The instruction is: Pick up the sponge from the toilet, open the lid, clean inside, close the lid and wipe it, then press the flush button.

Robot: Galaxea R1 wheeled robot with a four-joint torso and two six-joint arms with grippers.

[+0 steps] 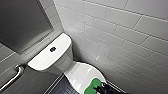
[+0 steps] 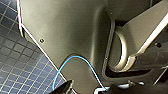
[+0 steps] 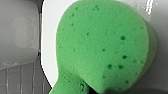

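**While the lid is down, the sponge lies at its front end**

Since the sponge [image 1: 92, 84] rests flat on the closed lid [image 1: 81, 72], at the end farthest from the tank, the step in hand reads as either the first pick-up or the wipe of the shut lid. The pictures do not settle which. Its broad porous face is turned up, toward the right wrist camera. In the head view its long axis seems to run slantwise across the lid rather than along the bowl's line, though the picture's edge cuts off one end.

The right gripper [image 1: 103, 89] is right at the sponge, overlapping the side away from the tank. I cannot tell whether its jaws are clenched on the block or merely set about it. If it is a pick-up, the next move calls for a firm pinch across the short width and a straight lift. If it is a wipe, it calls for steady downward pressure and strokes toward the tank.

Beyond the lid, the toilet [image 1: 66, 61] stands in a corner of the tiled wall [image 1: 120, 37]. The flush button [image 1: 52, 49] sits in the middle of the tank top, well apart from the sponge. The left gripper [image 2: 90, 90] hangs by the robot's body over the dark tiled floor [image 2: 17, 65]; the state of its jaws cannot be told either.
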